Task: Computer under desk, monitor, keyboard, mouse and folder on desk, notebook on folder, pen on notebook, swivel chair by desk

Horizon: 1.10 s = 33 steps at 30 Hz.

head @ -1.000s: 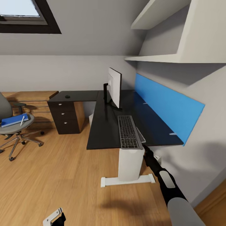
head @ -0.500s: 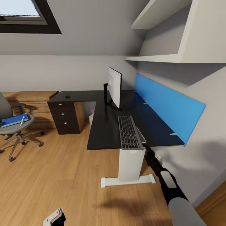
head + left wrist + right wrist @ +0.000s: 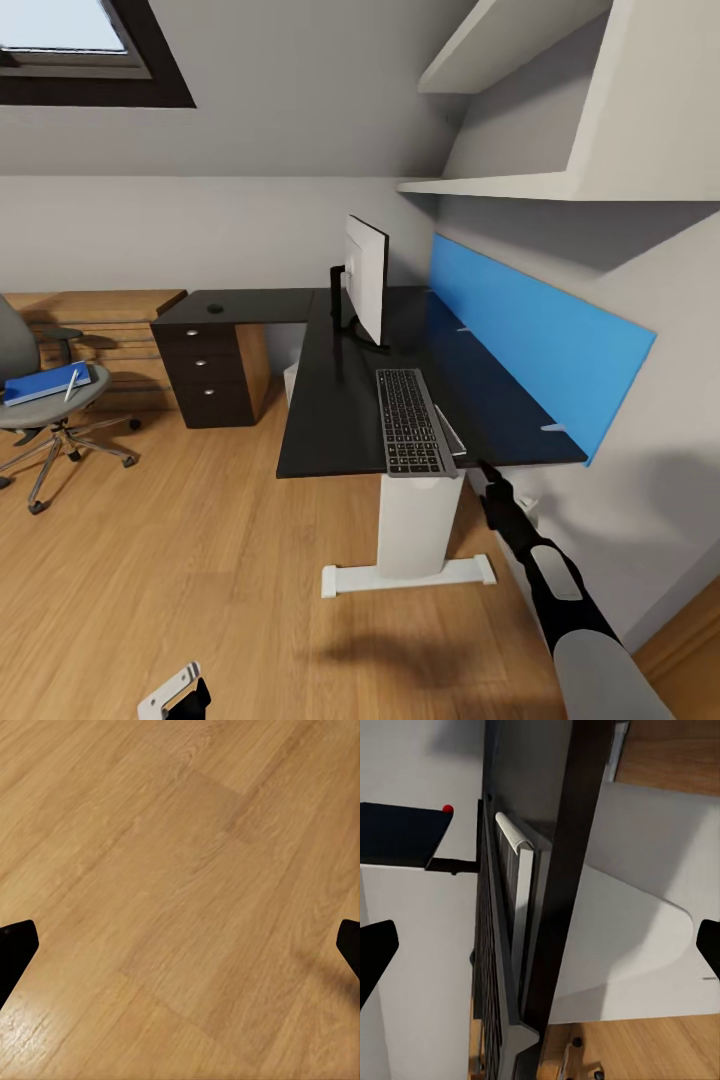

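The slim keyboard (image 3: 411, 421) with dark grey keys in a silver frame lies lengthwise on the glossy black L-shaped desk (image 3: 335, 410), its near end reaching the desk's front edge, and the right gripper (image 3: 540, 945) sits just beyond that edge, off the keyboard's near right corner, at the end of the black-and-grey right arm (image 3: 545, 580). Its two black fingers (image 3: 375, 956) stand wide apart with nothing between them; the right wrist view looks along the desk edge and shows the keyboard (image 3: 514, 937) seen edge-on, lying ahead of the spread fingers and apart from them, with the desk's white leg (image 3: 622, 945) on one side. That view also catches a small red light (image 3: 448, 808) on the dark monitor (image 3: 397, 834), which the head view cannot make out. The head view gives the wider room: the large thin monitor (image 3: 365, 277) with white-grey back stands on the desk behind the keyboard, a small black mouse (image 3: 215, 308) rests far off on the other wing above the black three-drawer unit (image 3: 205, 375), and the bright blue folder (image 3: 45, 383) with a thin white pen (image 3: 72, 383) on it lies on the seat of the grey swivel chair (image 3: 40, 400), well apart from the desk. The left gripper (image 3: 180, 945) hangs over the light wooden floor (image 3: 180, 870), its fingers likewise wide apart and empty.
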Tool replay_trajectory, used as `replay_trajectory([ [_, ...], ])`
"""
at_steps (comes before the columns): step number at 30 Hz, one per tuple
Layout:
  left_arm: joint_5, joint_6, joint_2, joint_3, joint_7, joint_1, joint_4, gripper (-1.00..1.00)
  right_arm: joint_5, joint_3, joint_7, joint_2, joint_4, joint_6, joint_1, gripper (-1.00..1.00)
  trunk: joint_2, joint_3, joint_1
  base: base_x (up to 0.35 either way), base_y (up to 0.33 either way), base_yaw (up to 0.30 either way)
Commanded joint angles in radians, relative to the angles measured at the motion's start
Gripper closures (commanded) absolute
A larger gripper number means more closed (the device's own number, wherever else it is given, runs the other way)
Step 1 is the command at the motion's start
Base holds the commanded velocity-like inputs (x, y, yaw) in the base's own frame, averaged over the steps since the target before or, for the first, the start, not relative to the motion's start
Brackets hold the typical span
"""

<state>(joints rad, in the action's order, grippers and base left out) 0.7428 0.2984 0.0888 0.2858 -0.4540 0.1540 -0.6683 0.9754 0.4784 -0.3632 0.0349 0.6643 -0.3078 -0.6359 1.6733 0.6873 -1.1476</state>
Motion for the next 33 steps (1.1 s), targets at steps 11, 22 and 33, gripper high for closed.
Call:
replay_trajectory([
  [11, 0.010, 0.007, 0.002, 0.009, -0.006, 0.001, -0.001, -1.00, 0.005, 0.003, -0.002, 0.010, -0.006, -0.010, -0.001, -1.00, 0.000, 0.001, 0.000, 0.000, 0.000, 0.000],
  [22, 0.010, 0.007, 0.002, 0.009, -0.006, 0.001, -0.001, -1.00, 0.007, 0.006, -0.001, -0.028, 0.028, -0.010, -0.001, -1.00, 0.000, 0.001, 0.000, 0.000, 0.000, 0.000],
  [33, 0.010, 0.007, 0.002, 0.010, -0.008, 0.001, -0.001, -1.00, 0.004, 0.005, -0.002, -0.042, 0.063, -0.007, -0.001, -1.00, 0.000, 0.001, 0.000, 0.000, 0.000, 0.000],
])
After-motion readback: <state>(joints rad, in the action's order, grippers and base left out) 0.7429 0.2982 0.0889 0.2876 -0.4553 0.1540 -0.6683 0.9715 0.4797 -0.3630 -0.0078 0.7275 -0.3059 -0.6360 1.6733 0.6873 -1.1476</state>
